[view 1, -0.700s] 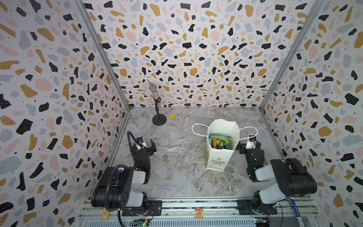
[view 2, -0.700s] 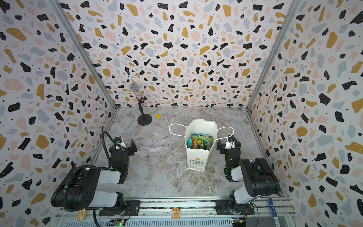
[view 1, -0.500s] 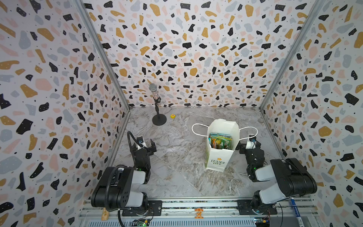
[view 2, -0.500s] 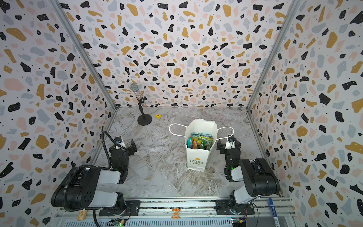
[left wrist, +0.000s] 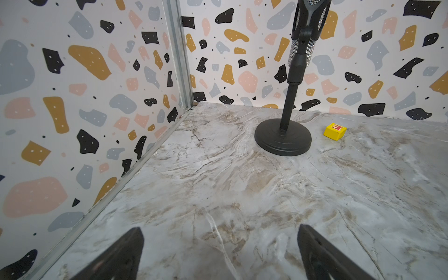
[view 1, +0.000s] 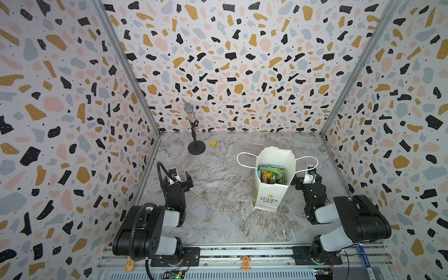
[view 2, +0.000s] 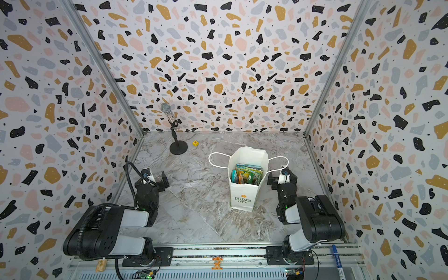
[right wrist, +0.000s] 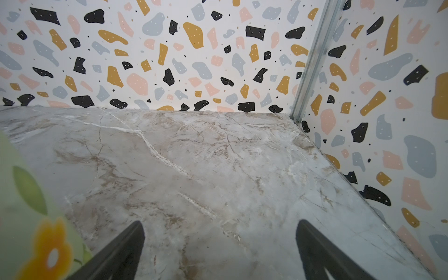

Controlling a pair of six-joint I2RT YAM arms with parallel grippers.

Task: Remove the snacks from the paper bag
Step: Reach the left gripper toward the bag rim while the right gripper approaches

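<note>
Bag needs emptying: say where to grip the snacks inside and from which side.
Grip the top edges of the snacks, standing roughly upright in the open mouth of the paper bag. Come straight down from above: the bag's tall walls block every side. The right gripper, open beside the bag, is probably nearest.

My fingers (left wrist: 118, 257) are black. The paper bag (view 1: 271, 191) is white with green lettering and a yellow flower; the snacks (view 1: 272, 173) show green, orange and teal. The tabletop (view 1: 218, 189) is grey-beige veined marble.
</note>
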